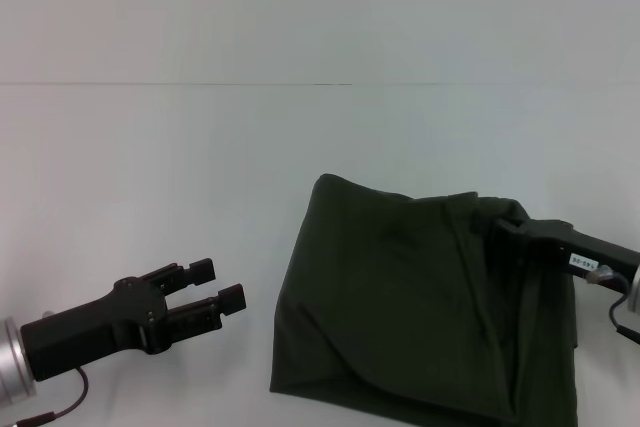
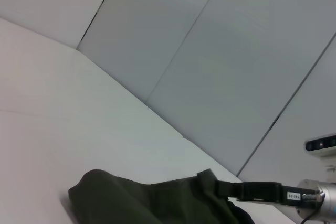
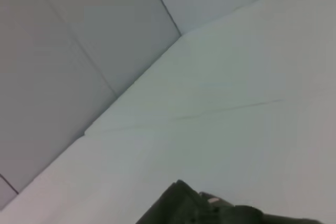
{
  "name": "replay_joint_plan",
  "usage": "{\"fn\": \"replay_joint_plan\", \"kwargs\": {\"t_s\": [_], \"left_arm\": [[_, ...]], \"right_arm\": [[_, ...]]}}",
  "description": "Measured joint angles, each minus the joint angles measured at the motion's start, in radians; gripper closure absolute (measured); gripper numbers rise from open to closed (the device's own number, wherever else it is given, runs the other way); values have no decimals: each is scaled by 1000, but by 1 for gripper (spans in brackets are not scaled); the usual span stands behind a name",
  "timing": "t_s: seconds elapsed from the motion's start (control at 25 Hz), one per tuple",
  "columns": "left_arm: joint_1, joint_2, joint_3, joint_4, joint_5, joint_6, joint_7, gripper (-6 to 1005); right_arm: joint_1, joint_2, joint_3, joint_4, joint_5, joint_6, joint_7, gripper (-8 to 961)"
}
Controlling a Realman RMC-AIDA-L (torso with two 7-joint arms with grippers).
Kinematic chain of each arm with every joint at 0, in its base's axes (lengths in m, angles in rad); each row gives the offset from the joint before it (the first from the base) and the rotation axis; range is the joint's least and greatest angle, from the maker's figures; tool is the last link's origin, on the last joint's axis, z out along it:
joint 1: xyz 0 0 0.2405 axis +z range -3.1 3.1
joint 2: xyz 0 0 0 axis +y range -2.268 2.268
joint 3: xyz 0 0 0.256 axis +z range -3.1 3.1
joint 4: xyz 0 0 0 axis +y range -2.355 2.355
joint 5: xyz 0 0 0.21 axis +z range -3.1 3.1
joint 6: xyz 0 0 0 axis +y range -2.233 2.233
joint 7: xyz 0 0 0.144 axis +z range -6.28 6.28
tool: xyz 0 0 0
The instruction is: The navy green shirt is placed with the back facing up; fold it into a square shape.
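While soft and matte, the shirt point(image 1: 400, 297) lies folded into a rough, creased rectangle on the pale, smooth worktop point(image 1: 150, 167), toward the robot's right. One shirt and two pincers are in sight. The left pincer point(image 1: 222, 292), black and blocky, hovers over bare worktop beside the shirt, its fingers parted and holding nothing. The right pincer point(image 1: 502, 219) reaches in at the shirt's far right corner, where cloth bunches around its tip; whether its fingers are clamped cannot be told. Only the head view shows both arms and most of the shirt's outline. The left wrist view shows the right pincer point(image 2: 223, 188) side-on at the raised fabric point(image 2: 152, 203), plus grey wall panels point(image 2: 220, 66). The right wrist view catches just a dark fold point(image 3: 184, 208).
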Motion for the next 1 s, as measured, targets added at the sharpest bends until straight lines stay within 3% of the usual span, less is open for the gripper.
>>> {"fn": "replay_joint_plan", "kwargs": {"t_s": [0.64, 0.88, 1.0], "left_arm": [[1, -3, 0, 0, 4, 0, 0, 172], [2, -3, 0, -3, 2, 0, 0, 172], [0, 0, 0, -19, 2, 1, 0, 172]], "right_arm": [[-69, 4, 109, 19, 10, -54, 12, 942], [-103, 2, 203, 38, 12, -75, 17, 942], [-126, 1, 248, 39, 13, -116, 16, 880]]}}
